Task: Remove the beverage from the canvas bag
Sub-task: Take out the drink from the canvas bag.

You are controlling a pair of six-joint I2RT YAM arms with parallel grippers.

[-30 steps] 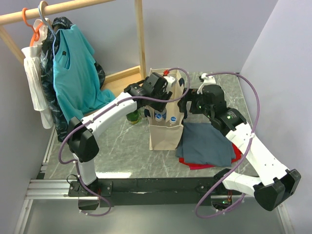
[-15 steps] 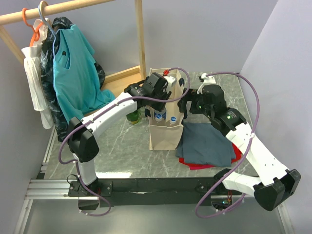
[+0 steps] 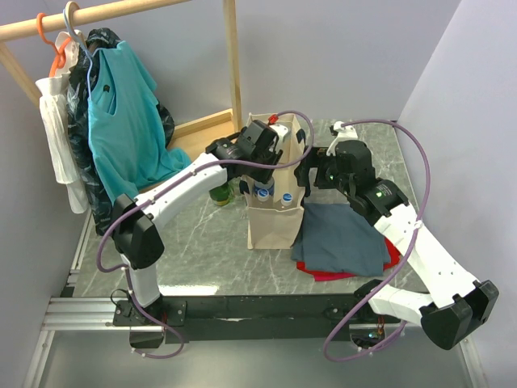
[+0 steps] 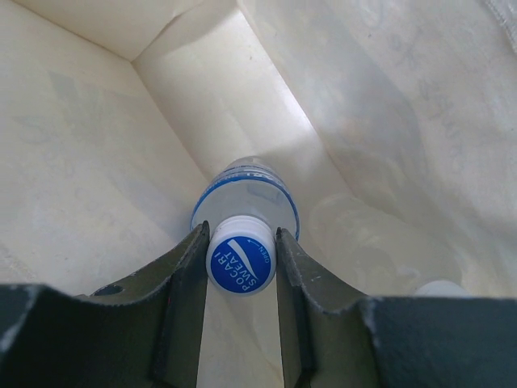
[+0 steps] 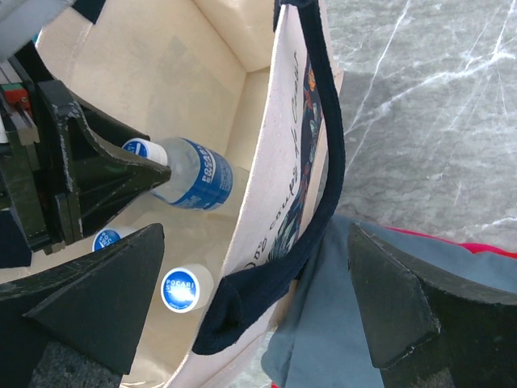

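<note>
Here the grey marble tabletop (image 3: 202,250) carries a tall beige canvas bag (image 3: 275,228), standing upright with its mouth open, and a folded grey-blue cloth (image 3: 343,238) lies just beside it on the right.

The right end effector (image 5: 257,242) is spread wide astride the bag's right wall and dark handle (image 5: 327,170), and does not appear to pinch either.

Inside the bag, a clear plastic bottle (image 5: 198,182) leans against the wall, with two more bottles (image 5: 179,291) lower down beside it.

The left end effector (image 4: 242,242) reaches down into the bag, narrowed onto the blue-and-white cap (image 4: 241,267) of that leaning bottle, one finger pressed on each side.

The bottle looks full, so probably fairly heavy for so small a hold. Its body is smooth and likely slippery, while the cap is stiff and offers the best purchase, ideally just under its rim. The soft bag may cling or lift with it, so a straight upward pull seems wise.
</note>
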